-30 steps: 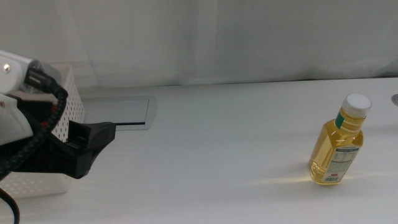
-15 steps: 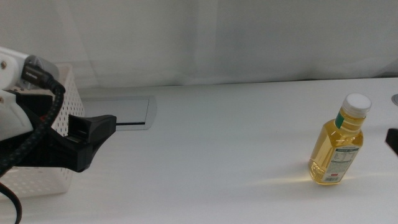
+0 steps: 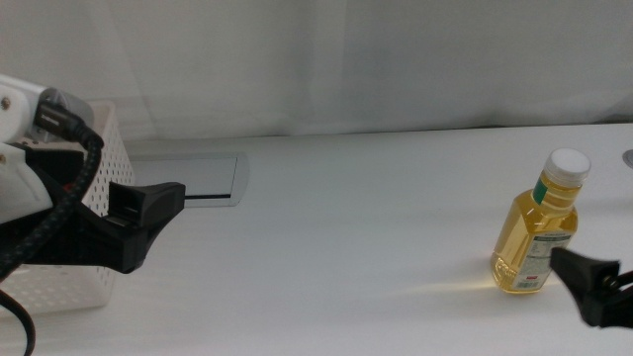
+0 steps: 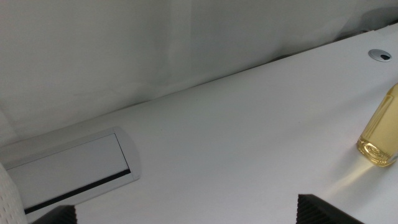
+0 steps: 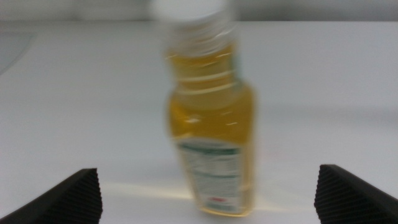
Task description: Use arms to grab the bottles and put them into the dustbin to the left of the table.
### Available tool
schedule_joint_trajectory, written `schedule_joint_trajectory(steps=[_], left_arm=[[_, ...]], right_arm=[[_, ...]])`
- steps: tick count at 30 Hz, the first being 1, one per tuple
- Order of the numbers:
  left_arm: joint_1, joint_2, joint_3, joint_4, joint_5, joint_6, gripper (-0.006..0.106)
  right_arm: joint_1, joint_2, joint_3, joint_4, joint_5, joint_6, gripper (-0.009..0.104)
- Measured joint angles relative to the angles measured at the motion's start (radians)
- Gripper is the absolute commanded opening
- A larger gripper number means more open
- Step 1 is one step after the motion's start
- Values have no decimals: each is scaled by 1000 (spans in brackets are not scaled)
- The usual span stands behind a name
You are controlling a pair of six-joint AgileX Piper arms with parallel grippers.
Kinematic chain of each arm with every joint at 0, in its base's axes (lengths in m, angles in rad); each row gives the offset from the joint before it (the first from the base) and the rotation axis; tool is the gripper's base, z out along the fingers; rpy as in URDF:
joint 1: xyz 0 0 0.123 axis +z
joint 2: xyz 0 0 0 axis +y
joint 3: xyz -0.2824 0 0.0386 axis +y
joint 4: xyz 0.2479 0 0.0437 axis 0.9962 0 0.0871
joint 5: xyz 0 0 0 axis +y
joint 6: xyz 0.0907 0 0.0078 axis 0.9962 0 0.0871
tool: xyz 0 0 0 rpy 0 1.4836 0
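One bottle [image 3: 539, 237] is in view, upright on the worktop [image 3: 366, 227] toward its right side: clear plastic, yellow liquid, white cap [image 3: 569, 162], printed label on the lower body. We see no can or water bottle in these views.

Right hand [image 3: 593, 287] sits low at the right edge of the middle view, just in front of the bottle and not touching it. In its wrist view the jaws stand wide apart with the bottle centred between them, nothing held.

Left hand [image 3: 148, 213] hovers beside the dustbin [image 3: 107, 158] at the left edge. Its jaw tips show wide apart in its own wrist view, and it carries nothing.

Handling, in our judgement: the bottle looks nearly full, so moderately heavy for its size; the wall is smooth and likely slippery, with some give under squeeze. We would take hold across the labelled body or just under the shoulder, not at the narrow neck. It stands tall on a small base, so a nudge from one jaw could tip it.

Surroundings: a recessed grey panel [image 3: 188, 178] lies flush beside the dustbin. A small round fitting [image 4: 379, 55] sits behind the bottle. We judge the stretch of worktop between bottle and dustbin unobstructed, though the left arm stands near the bin.
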State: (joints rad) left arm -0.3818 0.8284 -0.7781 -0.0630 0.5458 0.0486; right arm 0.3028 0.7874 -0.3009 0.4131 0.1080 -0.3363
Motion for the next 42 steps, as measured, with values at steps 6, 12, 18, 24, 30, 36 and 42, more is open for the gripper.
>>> schedule_joint_trajectory(steps=[6, 12, 18, 24, 30, 36, 42], left_arm=[[0, -1, 1, 0, -5, 0, 93], [0, -2, 1, 0, -7, 0, 93], [0, -3, 1, 0, -7, 0, 93], [0, -3, 1, 0, -7, 0, 93], [0, -3, 1, 0, -7, 0, 90], [0, -3, 1, 0, -7, 0, 90], [0, -3, 1, 0, -7, 0, 90]], right_arm=[[132, 95, 96, 29, -192, 21, 91], [136, 237, 100, 41, -340, -15, 91], [136, 406, 100, 46, -535, -23, 91], [136, 552, 100, 42, -657, 4, 91], [136, 627, 100, -55, -749, 147, 91], [136, 681, 58, -88, -781, 187, 91], [136, 772, -9, -88, -786, 189, 76]])
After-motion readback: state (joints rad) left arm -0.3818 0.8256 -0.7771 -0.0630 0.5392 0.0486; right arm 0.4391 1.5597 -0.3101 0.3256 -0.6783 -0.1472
